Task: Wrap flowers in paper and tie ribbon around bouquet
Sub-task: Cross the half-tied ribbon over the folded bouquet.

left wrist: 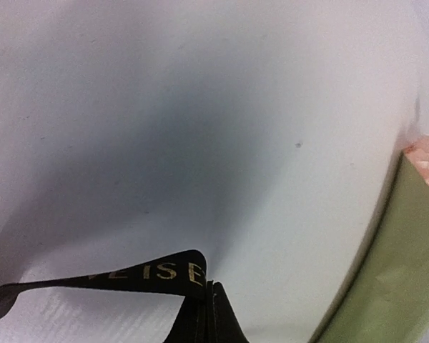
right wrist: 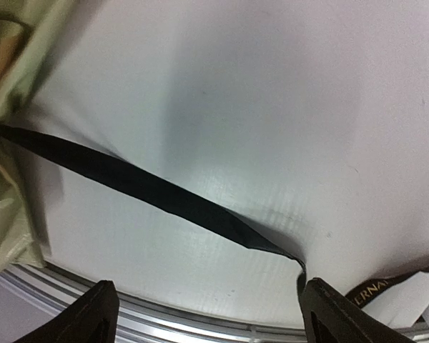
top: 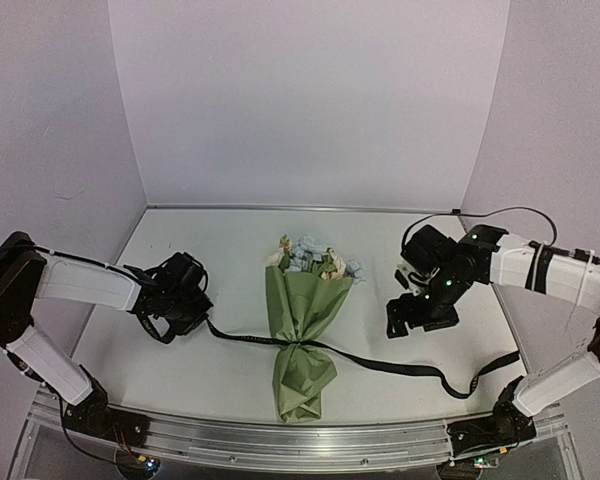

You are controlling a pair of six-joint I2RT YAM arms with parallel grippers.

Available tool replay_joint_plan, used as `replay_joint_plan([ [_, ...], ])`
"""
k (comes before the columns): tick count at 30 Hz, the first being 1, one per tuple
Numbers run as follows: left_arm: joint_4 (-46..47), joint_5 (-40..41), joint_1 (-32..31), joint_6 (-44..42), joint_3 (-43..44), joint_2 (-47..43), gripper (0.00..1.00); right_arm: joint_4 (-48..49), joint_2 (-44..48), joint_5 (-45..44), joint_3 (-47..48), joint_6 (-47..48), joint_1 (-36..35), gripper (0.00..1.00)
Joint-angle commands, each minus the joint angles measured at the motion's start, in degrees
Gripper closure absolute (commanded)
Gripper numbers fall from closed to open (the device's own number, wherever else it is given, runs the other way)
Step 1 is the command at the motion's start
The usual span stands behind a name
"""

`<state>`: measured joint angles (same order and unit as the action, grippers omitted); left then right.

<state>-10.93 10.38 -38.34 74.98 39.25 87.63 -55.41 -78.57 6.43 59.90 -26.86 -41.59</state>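
White table (top: 180, 380) runs under both my arms, with a metal rail (top: 280, 440) along its near edge. Nearest to me on the right, the loose tail of the black ribbon (top: 380, 362) curls on the table. My right wrist camera catches small pale letters on it that look like "ERNA", too small to be sure of.

My right gripper (top: 418, 322) hangs above that stretch with its fingers (right wrist: 93, 318) spread wide. The ribbon lies on the table below the gap, and they touch nothing.

Centre of the table, the bouquet (top: 302, 330) lies with its narrow end near me. The ribbon crosses its pinched waist, where the olive-green paper (top: 300, 300) gathers in.

Out to the left, my left gripper (top: 202, 312) is pressed together on the ribbon's other end. The strip folds over just beyond my fingertips, with gold capitals "EISE" readable on it and dimmer letters before them.

Farther off, the flowers (top: 310, 258), cream and light blue, show at the cone's wide far end. Pale lilac walls (top: 300, 100) close the back.
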Motion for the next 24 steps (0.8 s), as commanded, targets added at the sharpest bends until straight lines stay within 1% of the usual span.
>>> replay_joint_plan([
  [1, 2.32, -6.12, -0.38, -11.00, 3.53, -7.46, 1.00, 6.67, -5.79, 3.17, 9.15, 6.52, -4.44, 0.13],
  [5, 4.78, -13.21, -0.63, -14.61, 1.67, -13.83, 1.00, 10.87, -12.77, 3.68, 16.37, 11.68, -9.28, 0.16],
  [10, 5.10, -18.39, -0.68, -16.58, 1.46, -19.63, 1.00, 22.70, -22.49, 6.50, 22.30, 15.29, -13.84, 0.18],
  [16, 3.99, -21.79, -0.68, -16.16, 2.10, -23.81, 1.00, 27.92, -31.35, 7.71, 30.45, 14.23, -16.62, 0.20],
  [24, 3.95, -23.50, -0.68, -13.93, 1.29, -28.21, 1.00, 30.49, -38.33, 8.93, 37.81, 11.30, -18.43, 0.28],
])
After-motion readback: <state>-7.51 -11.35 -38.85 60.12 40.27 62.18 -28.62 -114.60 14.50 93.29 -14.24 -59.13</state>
